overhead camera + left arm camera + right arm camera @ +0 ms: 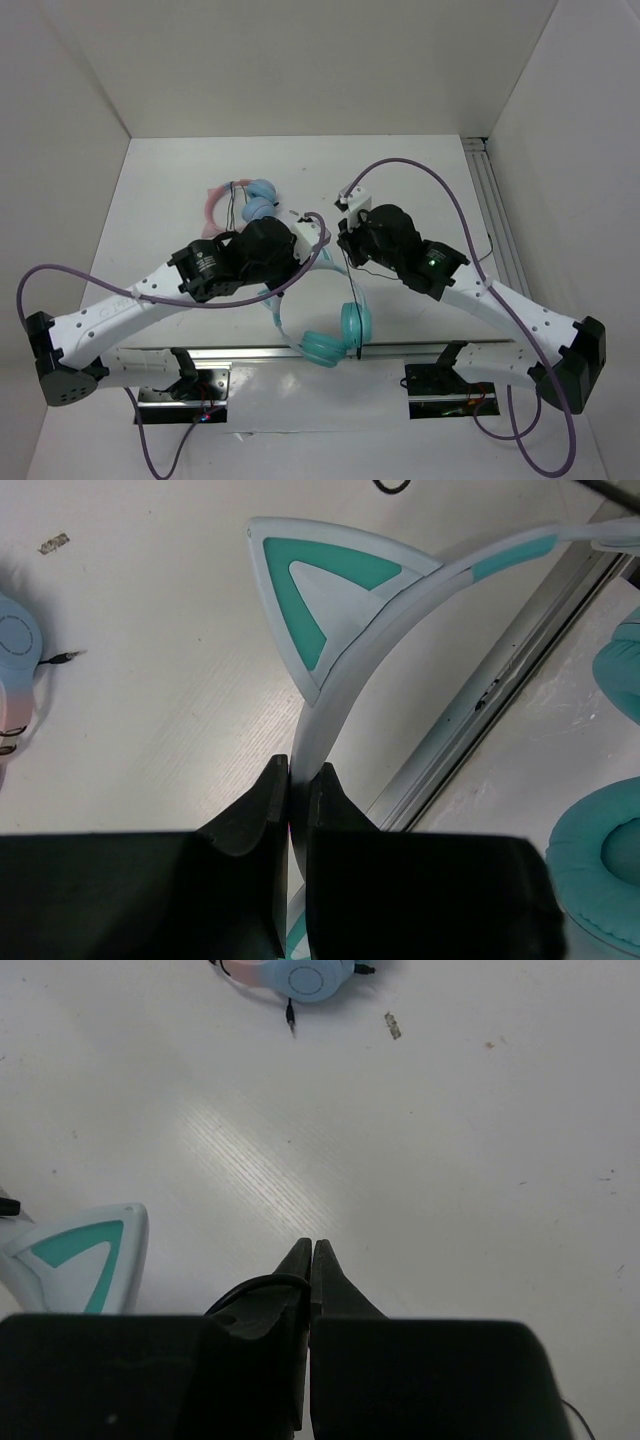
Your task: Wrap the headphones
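Close on the headphones (340,675) — smooth hard plastic band, white and teal, faint sheen. Their ear cushions (600,880) look soft, matt, leathery. The cable (255,1282) is thin, black, rubbery. Beside the headphones, a brushed metal rail (500,680). The table (450,1160) is smooth white, satin glare, a few scuffs. The left tool (298,775) and right tool (308,1250) — matt black plastic.

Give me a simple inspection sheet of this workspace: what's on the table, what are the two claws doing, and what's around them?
Surface: white table, lightly scuffed, with one small scrap.
Job's things: teal headphones near the front edge; their headband is in the left gripper, and their black cable runs to the right gripper.
Clutter: pink-banded headphones farther back.
Grippers: left gripper shut on the headband; right gripper shut, apparently pinching the black cable.
Cables: purple cables loop off both arms.
Surroundings: white walls; metal rail along the near edge.
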